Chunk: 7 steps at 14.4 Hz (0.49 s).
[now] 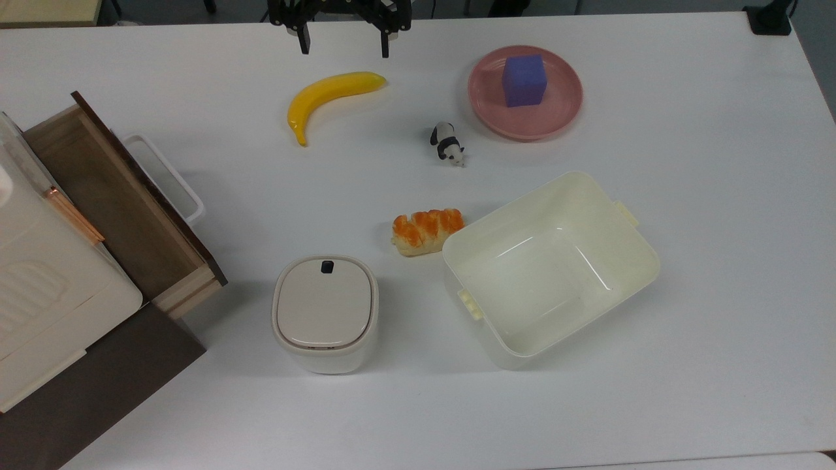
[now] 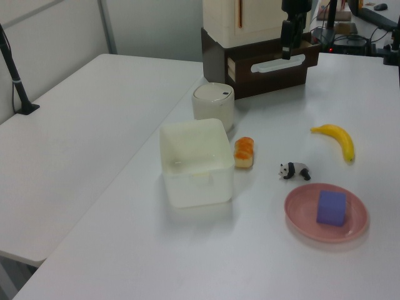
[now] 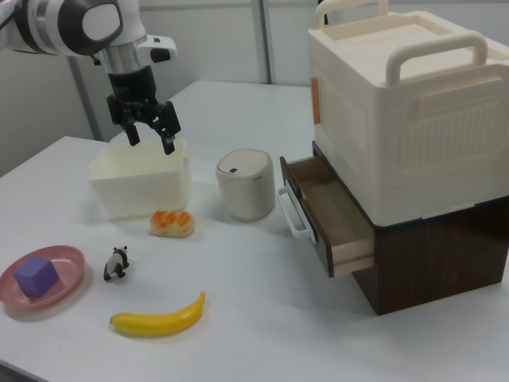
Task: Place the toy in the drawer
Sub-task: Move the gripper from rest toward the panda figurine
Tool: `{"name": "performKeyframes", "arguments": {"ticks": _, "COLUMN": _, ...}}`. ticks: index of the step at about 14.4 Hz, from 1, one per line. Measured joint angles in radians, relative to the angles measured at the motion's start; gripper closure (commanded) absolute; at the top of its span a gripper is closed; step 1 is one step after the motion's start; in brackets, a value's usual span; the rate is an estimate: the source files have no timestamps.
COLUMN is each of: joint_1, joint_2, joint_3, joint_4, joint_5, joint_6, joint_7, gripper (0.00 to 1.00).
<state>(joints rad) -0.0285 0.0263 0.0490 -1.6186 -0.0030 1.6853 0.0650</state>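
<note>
- Black-and-white toy (image 1: 448, 143) stands on four legs on the white counter (image 1: 686, 196), between the banana (image 1: 331, 98) and the pink plate (image 1: 525, 92), just beside the plate's rim.
- Its long axis runs diagonally in the top view; the head points toward the top view's lower right, toward the cream tub (image 1: 550, 266).
- Wooden drawer (image 3: 328, 215) is pulled open at the top view's left, brown floor showing, well apart from the toy.
- Gripper (image 3: 149, 134) hangs above the counter with its fingers spread wide, holding nothing.
- A purple cube (image 1: 523, 79) sits on the plate; a bread roll (image 1: 427, 230) touches the tub's corner.
</note>
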Motion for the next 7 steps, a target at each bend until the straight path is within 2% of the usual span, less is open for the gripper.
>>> {"name": "performKeyframes", "arguments": {"ticks": 7, "joint_1": -0.017, "joint_2": 0.002, "joint_3": -0.006, "joint_4": 0.000, "joint_5": 0.000, "joint_6": -0.034, "joint_7": -0.015, "gripper": 0.00}}
